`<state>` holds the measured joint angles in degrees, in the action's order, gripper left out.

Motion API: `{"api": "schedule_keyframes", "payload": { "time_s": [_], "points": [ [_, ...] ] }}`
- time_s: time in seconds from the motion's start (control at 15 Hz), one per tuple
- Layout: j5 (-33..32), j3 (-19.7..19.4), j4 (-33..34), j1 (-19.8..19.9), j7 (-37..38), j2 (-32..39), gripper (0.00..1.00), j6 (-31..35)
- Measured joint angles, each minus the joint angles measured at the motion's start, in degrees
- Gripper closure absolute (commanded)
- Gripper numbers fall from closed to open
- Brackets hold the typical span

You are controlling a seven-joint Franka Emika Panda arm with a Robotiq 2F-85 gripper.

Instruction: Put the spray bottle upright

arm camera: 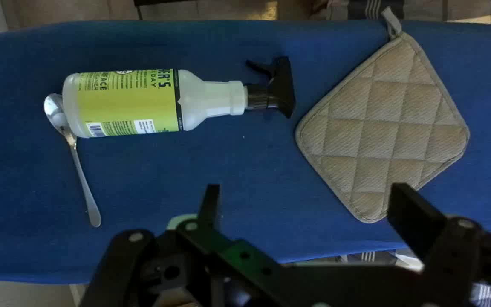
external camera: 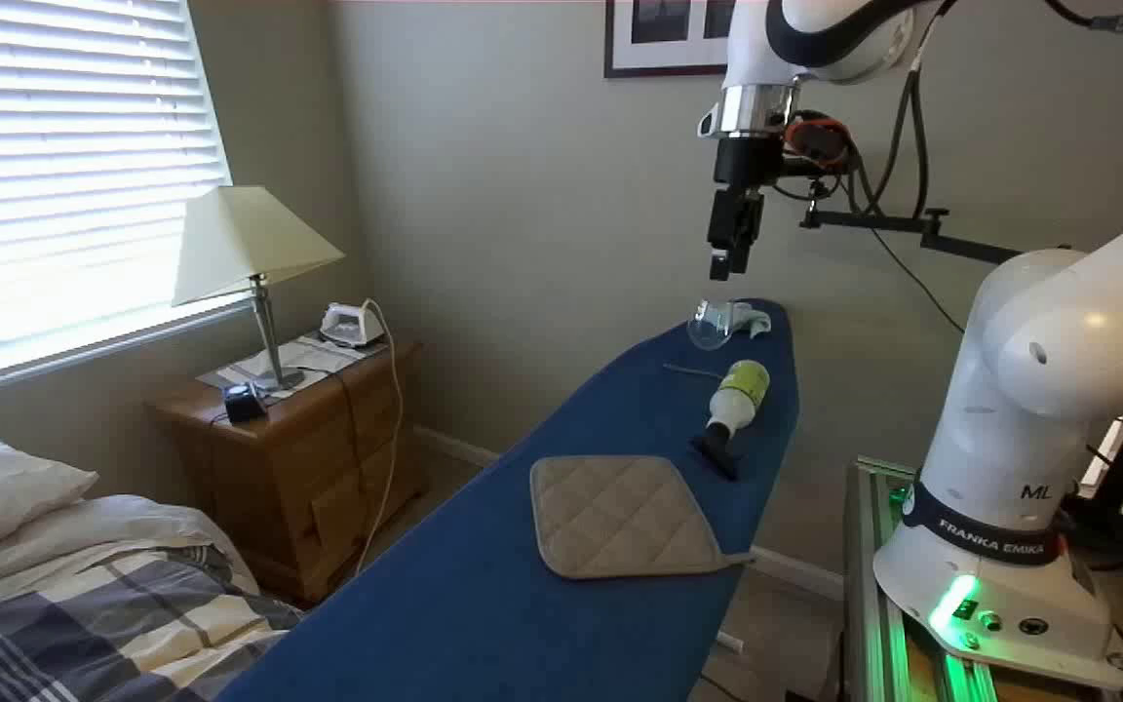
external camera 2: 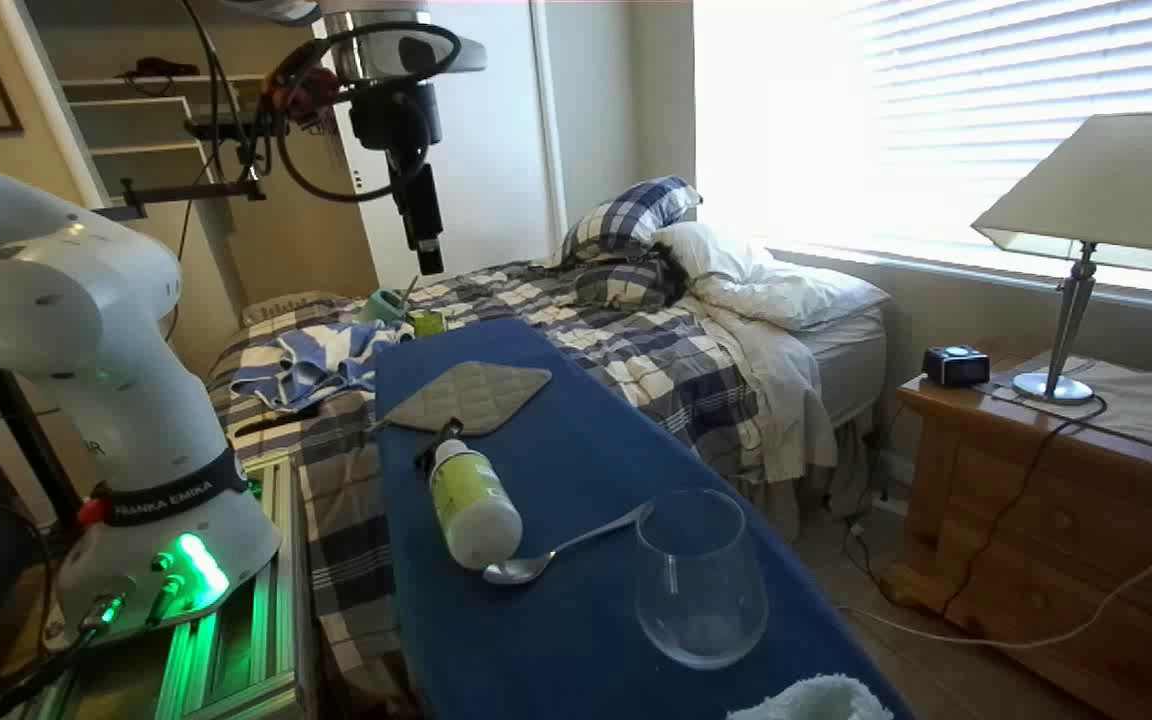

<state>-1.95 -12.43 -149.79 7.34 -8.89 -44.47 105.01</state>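
The spray bottle (arm camera: 128, 103) lies on its side on the blue ironing board. It has a white body, a yellow-green label and a black spray head. It also shows lying down in both exterior views (external camera: 741, 393) (external camera 2: 473, 503). Its spray head points at the tan quilted pad (arm camera: 384, 128), with a small gap between. My gripper (arm camera: 306, 192) is open and empty, its fingers wide apart in the wrist view. In both exterior views the gripper (external camera: 721, 268) (external camera 2: 429, 262) hangs high above the board, pointing down, well clear of the bottle.
A metal spoon (arm camera: 81, 175) lies at the bottle's base, its bowl against or partly under it. A clear glass (external camera 2: 701, 580) stands farther along the board, beside a whitish cloth (external camera 2: 816, 700). The board (external camera: 484, 585) is narrow, with a bed (external camera 2: 636, 350) beyond its end.
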Motion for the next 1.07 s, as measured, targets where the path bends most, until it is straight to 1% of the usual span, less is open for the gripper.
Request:
{"api": "schedule_keyframes", "payload": {
  "time_s": [0.53,0.67,0.93,1.07],
  "points": [
    [0.0,0.1,-0.1,0.0,0.0,0.0,0.00,0.0],
    [-1.2,1.3,-1.7,0.1,0.2,-0.2,0.00,0.2],
    [-4.6,5.6,-8.7,0.1,1.0,-2.6,0.00,1.8],
    [-5.8,7.1,-9.5,0.0,1.2,-3.3,0.00,2.3]
  ]
}}
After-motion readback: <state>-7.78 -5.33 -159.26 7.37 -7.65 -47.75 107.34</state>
